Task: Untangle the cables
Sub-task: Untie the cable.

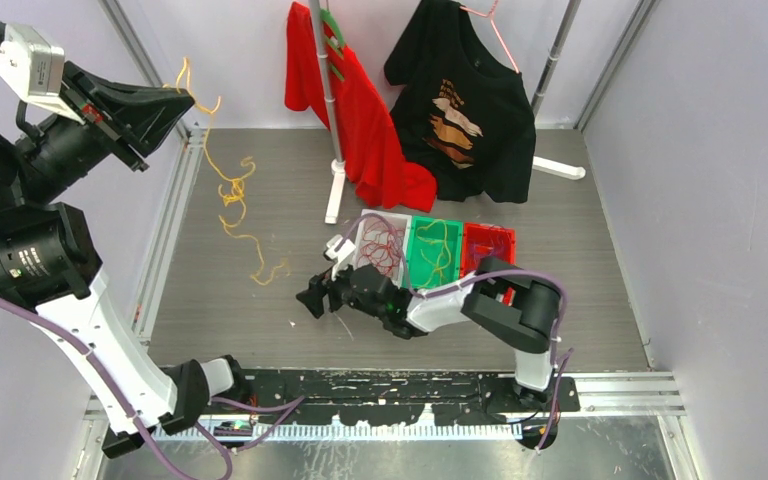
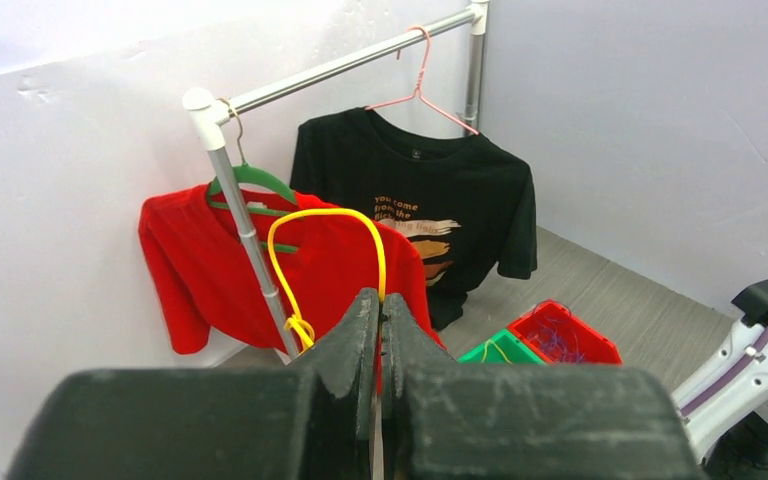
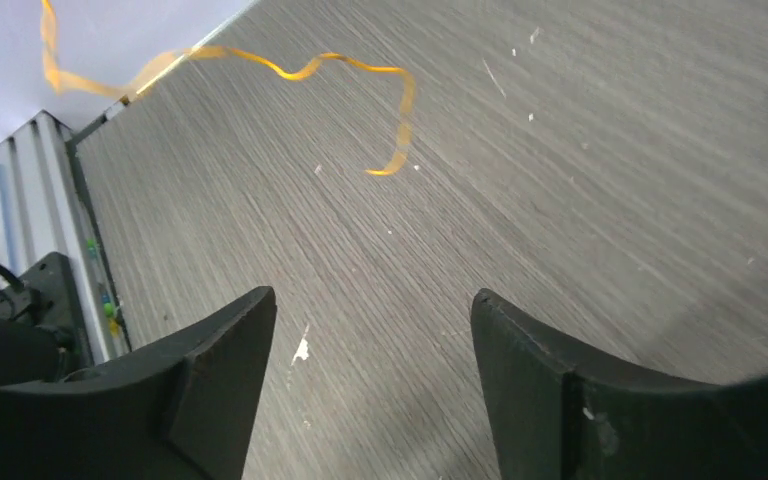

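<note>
**Step in hand.** The left pincer (image 1: pixel 192 100) is pressing its fingers together on the yellow cable (image 1: pixel 232 190) and holding it high at the far left. In the left wrist view the cable is arching in a smooth loop above the closed tips. From the grip the cable is hanging down in loose kinks, and its lower end is dangling in curls above the surface (image 1: pixel 580 280). Judged from this, one cable is being held up by itself and is not yet stowed.

**Right arm.** The right pincer (image 1: pixel 318 297) is hovering low over the surface with its fingers spread and nothing between them. It is pointing left, toward the dangling end, which is hanging well apart from it.

**Trays.** Just beyond the right pincer, three shallow rectangular trays are sitting side by side:
- white tray (image 1: pixel 385 216), holding red cables (image 1: pixel 385 245);
- green tray (image 1: pixel 435 221), holding yellow cables (image 1: pixel 438 250);
- red tray (image 1: pixel 490 229), holding purple cables (image 2: pixel 560 340).

**Next move.** The held cable probably belongs in the green tray. The move is calling for the right pincer to reach left and close on the loose tail.

**Materials.** The cable is thin, limp and glossy. The surface is matte grey with a fine wood-like grain. The pincer fingers are dull black and wedge-shaped.
</note>
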Robot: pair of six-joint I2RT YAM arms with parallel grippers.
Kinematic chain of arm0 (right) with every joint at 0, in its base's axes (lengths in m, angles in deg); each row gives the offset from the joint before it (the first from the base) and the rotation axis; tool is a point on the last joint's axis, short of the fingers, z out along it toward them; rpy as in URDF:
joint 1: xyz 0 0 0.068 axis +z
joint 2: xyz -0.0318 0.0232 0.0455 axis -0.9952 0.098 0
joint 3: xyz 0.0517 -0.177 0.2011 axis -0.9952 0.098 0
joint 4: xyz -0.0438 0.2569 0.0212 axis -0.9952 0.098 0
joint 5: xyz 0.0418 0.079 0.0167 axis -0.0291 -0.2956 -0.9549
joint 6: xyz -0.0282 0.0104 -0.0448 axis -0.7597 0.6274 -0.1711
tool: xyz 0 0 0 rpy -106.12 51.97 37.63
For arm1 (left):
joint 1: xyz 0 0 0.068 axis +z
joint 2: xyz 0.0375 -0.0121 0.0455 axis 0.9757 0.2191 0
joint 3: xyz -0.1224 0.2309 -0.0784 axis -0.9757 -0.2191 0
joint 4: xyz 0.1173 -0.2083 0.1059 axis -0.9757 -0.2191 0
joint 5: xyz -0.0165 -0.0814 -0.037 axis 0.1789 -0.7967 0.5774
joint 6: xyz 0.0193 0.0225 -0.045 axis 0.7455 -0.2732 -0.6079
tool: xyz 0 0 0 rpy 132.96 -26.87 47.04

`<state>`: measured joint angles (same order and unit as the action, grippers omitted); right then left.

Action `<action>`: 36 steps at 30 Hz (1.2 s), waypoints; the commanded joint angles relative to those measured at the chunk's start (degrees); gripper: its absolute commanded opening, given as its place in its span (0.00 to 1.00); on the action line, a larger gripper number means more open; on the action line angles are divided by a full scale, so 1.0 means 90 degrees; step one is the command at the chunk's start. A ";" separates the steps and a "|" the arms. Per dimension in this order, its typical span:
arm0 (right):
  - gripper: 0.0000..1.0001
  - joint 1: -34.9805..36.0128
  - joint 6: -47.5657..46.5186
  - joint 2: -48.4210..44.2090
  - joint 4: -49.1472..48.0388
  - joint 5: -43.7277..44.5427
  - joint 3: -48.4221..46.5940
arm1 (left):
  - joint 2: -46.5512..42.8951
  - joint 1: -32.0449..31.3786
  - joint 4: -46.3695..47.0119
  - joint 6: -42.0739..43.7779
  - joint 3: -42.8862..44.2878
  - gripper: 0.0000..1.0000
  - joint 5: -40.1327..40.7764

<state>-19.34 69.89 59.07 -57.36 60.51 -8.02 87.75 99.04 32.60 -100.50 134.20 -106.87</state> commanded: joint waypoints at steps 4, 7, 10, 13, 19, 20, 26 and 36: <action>0.92 0.0010 -0.0434 -0.1551 -0.0206 -0.0502 -0.0314 | -0.0360 -0.0017 0.0245 0.0191 -0.0360 0.00 -0.0118; 1.00 0.0010 -0.0539 -0.1616 0.0074 -0.0767 -0.0694 | -0.0416 -0.0020 0.0253 0.0172 -0.0385 0.00 -0.0205; 1.00 0.0000 -0.0664 -0.1604 0.0315 -0.1091 -0.1085 | -0.0461 -0.0017 0.0285 0.0111 -0.0401 0.00 -0.0331; 0.93 -0.0033 -0.0671 -0.1490 0.0428 -0.1170 -0.1420 | -0.0535 -0.0016 0.0398 0.0007 -0.0471 0.00 -0.0380; 0.66 -0.0058 -0.0634 -0.1087 0.0743 -0.1116 -0.1988 | -0.0621 -0.0018 0.0845 -0.0348 -0.0595 0.00 -0.0438; 0.61 -0.0056 -0.0613 -0.1015 0.0760 -0.1113 -0.2050 | -0.0610 -0.0018 0.0932 -0.0436 -0.0582 0.00 -0.0451; 0.21 -0.0058 -0.0355 -0.0573 0.0730 -0.1334 -0.2313 | -0.0497 -0.0017 0.1207 -0.0757 -0.0536 0.00 -0.0422; 0.01 -0.0058 -0.0297 -0.0700 0.0632 -0.0483 -0.1516 | -0.0254 0.0041 0.0726 0.0215 -0.0008 0.00 0.0243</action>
<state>-19.67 66.41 55.33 -48.55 51.11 -25.55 84.45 99.10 39.85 -103.52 130.09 -109.56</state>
